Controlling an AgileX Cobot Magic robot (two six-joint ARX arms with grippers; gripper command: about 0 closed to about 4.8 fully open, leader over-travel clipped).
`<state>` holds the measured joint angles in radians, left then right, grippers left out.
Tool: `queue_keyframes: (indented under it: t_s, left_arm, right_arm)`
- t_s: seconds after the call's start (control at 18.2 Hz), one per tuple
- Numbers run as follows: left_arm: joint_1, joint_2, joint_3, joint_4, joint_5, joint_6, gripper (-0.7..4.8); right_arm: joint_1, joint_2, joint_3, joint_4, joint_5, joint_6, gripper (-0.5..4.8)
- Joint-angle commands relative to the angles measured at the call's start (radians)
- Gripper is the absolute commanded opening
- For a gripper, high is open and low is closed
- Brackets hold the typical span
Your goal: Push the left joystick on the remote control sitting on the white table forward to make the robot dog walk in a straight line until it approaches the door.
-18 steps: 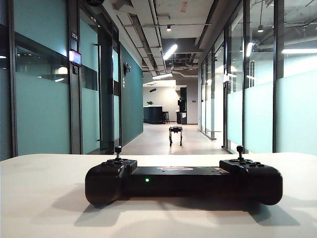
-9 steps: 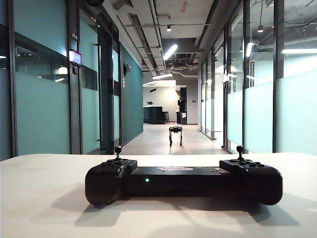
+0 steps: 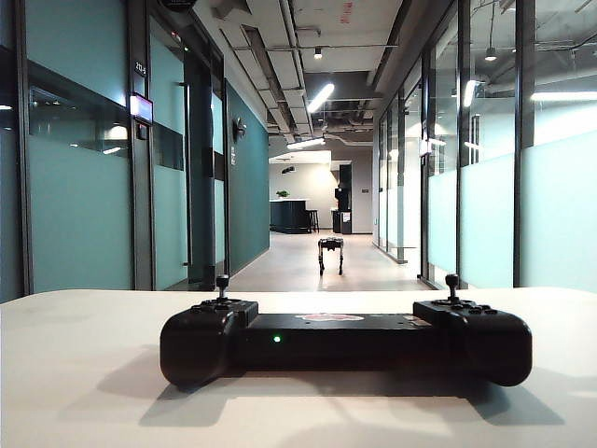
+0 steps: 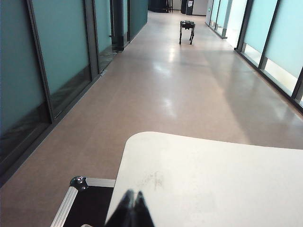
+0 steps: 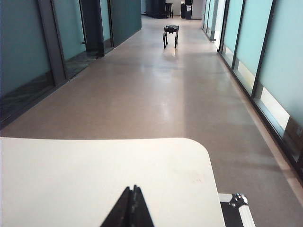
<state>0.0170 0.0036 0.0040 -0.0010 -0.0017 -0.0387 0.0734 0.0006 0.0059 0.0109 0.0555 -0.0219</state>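
Risk first: left joystick [image 3: 222, 282] thin, knob-topped, easy to slip off or shove sideways; an off-axis push would likely veer the robot dog [image 3: 330, 253] toward a glass wall rather than straight down the corridor. Too hard a press could skid the whole remote control [image 3: 345, 342] across the white table [image 3: 84, 373], nothing visibly bracing it. Overlong hold a hazard too, with the dog already far down the hall and the end doorway not far behind it. Left to right, all placed against the remote control: left joystick upright on its left handle end, untouched; green light on its front face, left of centre; red-white logo on its top deck near the middle; twin stick on the right handle end, also upright; dog well beyond it, standing in mid corridor. Left gripper [image 4: 131, 197] with fingers pressed together, pinching nothing, hovering by the table's far-left corner beside a black metal-edged case [image 4: 78, 201]; remote control absent from that wrist view, so well apart from the stick. Right gripper [image 5: 132, 193] likewise shut tight and empty, over the table's right corner, another case corner [image 5: 236, 203] just past the edge; remote control not visible there either. Neither gripper visible in the exterior view.
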Motion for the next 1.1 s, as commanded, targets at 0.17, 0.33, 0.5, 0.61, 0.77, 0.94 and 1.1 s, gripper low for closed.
queue_keyframes:
  t_s: [0.17,0.33,0.5,0.61,0.77,0.94,1.1]
  left_arm:
    - [0.000,0.000,0.003,0.009,0.002,0.002,-0.05]
    - [0.000,0.000,0.003,0.009,0.002,0.002,-0.05]
    - [0.000,0.000,0.003,0.009,0.002,0.002,-0.05]
    - [0.000,0.000,0.003,0.009,0.002,0.002,-0.05]
    - [0.000,0.000,0.003,0.009,0.002,0.002,-0.05]
    - [0.000,0.000,0.003,0.009,0.002,0.001,-0.05]
    - [0.000,0.000,0.003,0.009,0.002,0.002,-0.05]
  right_arm:
    - [-0.029,-0.003,-0.005,0.008,-0.003,0.052,-0.05]
    - [-0.029,-0.003,-0.005,0.007,0.015,0.052,-0.05]
    - [-0.027,-0.003,-0.005,0.007,0.051,0.052,-0.05]
    - [-0.027,-0.003,-0.005,0.008,0.050,0.052,-0.05]
    - [-0.027,-0.003,-0.005,0.008,0.047,0.052,-0.05]
    - [-0.063,-0.003,-0.005,0.008,-0.047,0.052,-0.05]
    - [-0.089,-0.003,-0.005,0.008,-0.055,0.052,-0.05]
